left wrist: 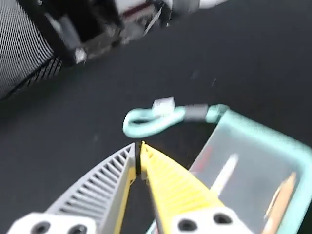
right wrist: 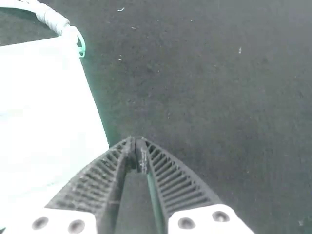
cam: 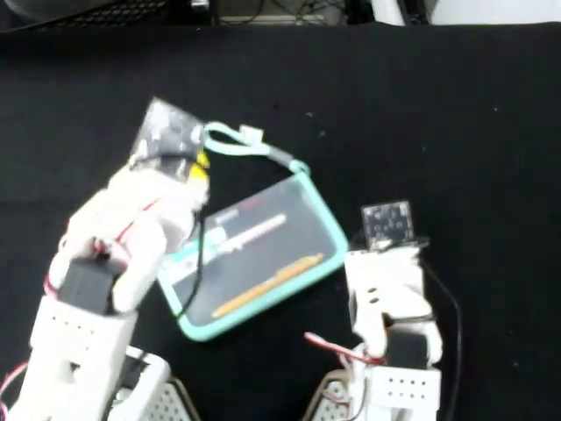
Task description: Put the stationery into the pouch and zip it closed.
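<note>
Pinching nothing, left pincer (left wrist: 138,157) and right pincer (right wrist: 134,148) sit closed.

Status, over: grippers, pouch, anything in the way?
Left gripper shut, tips beside the teal strap loop. Right gripper shut beside the teal-edged clear plastic pouch. Yellow pencil, white pen inside. Zip state unreadable.

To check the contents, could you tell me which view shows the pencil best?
High view: the whole pencil shows through the clear pouch. Left wrist view catches part of it; right wrist view has the pouch, contents indistinct.
</note>
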